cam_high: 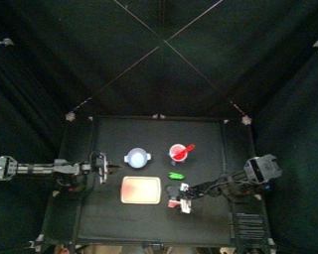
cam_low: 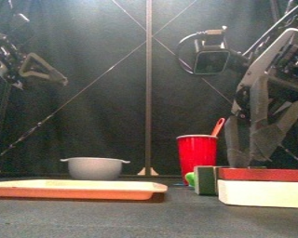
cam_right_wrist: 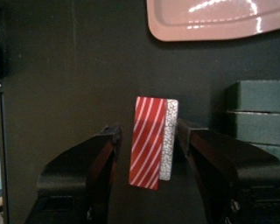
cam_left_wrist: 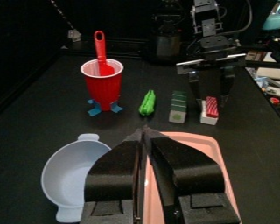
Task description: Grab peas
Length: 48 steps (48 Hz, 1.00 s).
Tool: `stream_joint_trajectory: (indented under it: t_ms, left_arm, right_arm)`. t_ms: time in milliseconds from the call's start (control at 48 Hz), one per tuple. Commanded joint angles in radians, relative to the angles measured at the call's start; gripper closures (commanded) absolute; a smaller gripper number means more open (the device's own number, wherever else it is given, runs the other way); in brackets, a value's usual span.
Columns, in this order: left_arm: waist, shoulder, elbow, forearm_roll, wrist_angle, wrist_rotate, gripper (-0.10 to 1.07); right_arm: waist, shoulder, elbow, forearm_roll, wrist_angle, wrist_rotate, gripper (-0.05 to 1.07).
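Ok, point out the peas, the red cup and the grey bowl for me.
peas (cam_left_wrist: 147, 101), left wrist view, middle of the green pod.
red cup (cam_left_wrist: 101, 81), left wrist view, front wall of the cup.
grey bowl (cam_low: 93, 168), front view, side wall.

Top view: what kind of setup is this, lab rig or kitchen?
Likely a lab test pen, not a kitchen: black curtains wall in a small black table holding toy-scale props, a red cup, a tan board and green peas.
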Motion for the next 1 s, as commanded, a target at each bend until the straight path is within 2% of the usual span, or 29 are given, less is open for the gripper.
stream_joint_trajectory:
  t_ms: [0, 250, 500, 688, 979]
  left_arm:
    - [0.003, 0.003, -0.011, 0.002, -0.006, -0.002, 0.43]
    - [0.003, 0.003, -0.011, 0.0, -0.009, 0.0, 0.43]
    - [0.003, 0.003, -0.014, 0.002, -0.021, 0.002, 0.43]
    - [0.005, 0.002, -0.011, 0.002, -0.029, 0.0, 0.43]
    - [0.005, 0.003, -0.002, 0.002, -0.029, 0.002, 0.43]
  right_arm:
    - [-0.003, -0.044, -0.031, -0.021, 0.002, 0.002, 0.15]
    - [-0.072, -0.118, -0.029, -0.06, 0.014, 0.0, 0.16]
    - [-0.175, -0.196, 0.025, -0.097, 0.032, 0.0, 0.16]
    - [-0.232, -0.199, 0.066, -0.15, 0.032, 0.002, 0.16]
    - [-0.31, -0.176, 0.069, -0.229, 0.032, 0.002, 0.15]
